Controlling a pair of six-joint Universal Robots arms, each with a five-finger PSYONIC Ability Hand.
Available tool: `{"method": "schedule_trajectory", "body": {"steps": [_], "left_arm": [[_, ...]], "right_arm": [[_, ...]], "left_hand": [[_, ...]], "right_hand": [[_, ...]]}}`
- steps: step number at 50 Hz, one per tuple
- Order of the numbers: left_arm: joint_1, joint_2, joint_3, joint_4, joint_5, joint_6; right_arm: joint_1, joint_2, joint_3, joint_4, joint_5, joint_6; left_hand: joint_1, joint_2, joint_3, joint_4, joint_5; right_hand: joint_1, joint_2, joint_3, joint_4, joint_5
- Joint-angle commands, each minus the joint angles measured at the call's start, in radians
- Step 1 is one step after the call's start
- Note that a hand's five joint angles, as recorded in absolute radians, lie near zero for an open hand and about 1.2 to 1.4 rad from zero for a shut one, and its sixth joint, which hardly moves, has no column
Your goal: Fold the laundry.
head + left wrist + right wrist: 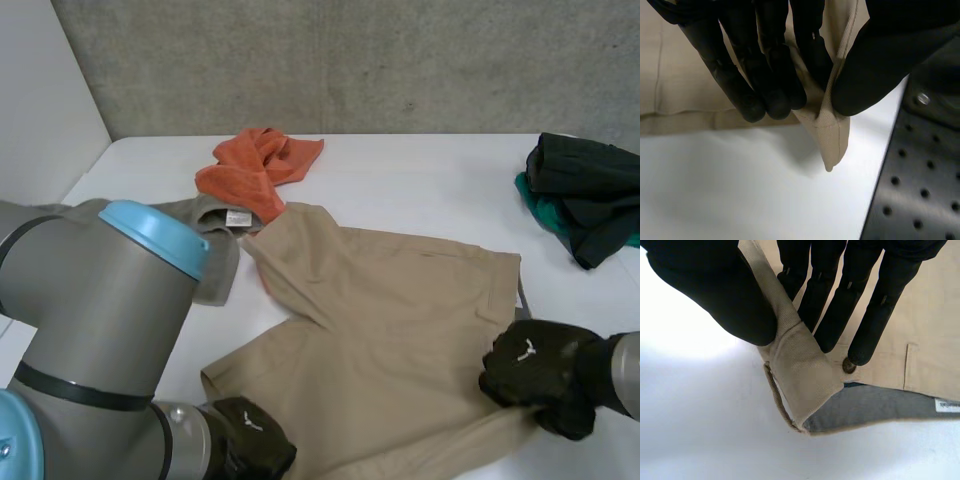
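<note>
Left hand (250, 445) and right hand (540, 372) pinch tan shorts (390, 330) — orange cloth (255, 165), dark pile (590, 195) beyond.

Setting: robotics lab bench. Evidence: bare concrete wall (350, 60); plain white table (420, 180); black metal plate (920, 190) drilled with rows of holes; grey robot arm (90, 300), light-blue cap.

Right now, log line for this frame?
left hand: pinches khaki shorts hem corner | right hand: pinches waistband corner near button | shorts: spread on table
</note>
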Motion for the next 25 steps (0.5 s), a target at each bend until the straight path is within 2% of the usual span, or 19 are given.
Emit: {"method": "schedule_trajectory", "body": {"steps": [1,6,9,11,16,21,25], "left_arm": [[-0.043,-0.014,0.145,-0.021,-0.102,0.068],[-0.049,-0.072,0.388,0.021,-0.269,0.085],[-0.047,-0.123,0.554,0.091,-0.311,0.11],[-0.043,-0.178,0.688,0.178,-0.322,0.149],[-0.023,-0.332,0.894,0.37,-0.329,0.275],[-0.001,-0.519,1.061,0.57,-0.317,0.446],[0.02,-0.671,1.184,0.755,-0.254,0.567]], "right_arm": [[-0.028,0.047,-0.053,-0.035,-0.022,0.061],[-0.028,0.077,-0.116,-0.17,-0.017,0.229],[-0.022,0.101,-0.157,-0.322,0.013,0.398],[-0.015,0.113,-0.17,-0.385,0.038,0.455],[0.036,0.169,-0.194,-0.63,0.167,0.608],[0.09,0.241,-0.197,-0.915,0.279,0.628],[0.136,0.33,-0.206,-1.201,0.345,0.596]], "left_hand": [[0.241,0.203,0.212,0.205,0.226],[0.241,0.203,0.212,0.205,0.226],[0.241,0.203,0.212,0.205,0.226],[0.241,0.203,0.212,0.205,0.226],[0.241,0.203,0.212,0.205,0.226],[0.241,0.203,0.212,0.205,0.226],[0.241,0.203,0.212,0.205,0.226]], "right_hand": [[0.28,0.22,0.203,0.197,0.199],[0.28,0.22,0.203,0.197,0.199],[0.28,0.22,0.203,0.197,0.199],[0.28,0.22,0.203,0.197,0.199],[0.28,0.22,0.203,0.197,0.199],[0.28,0.22,0.203,0.197,0.199],[0.28,0.22,0.203,0.197,0.199]]}}
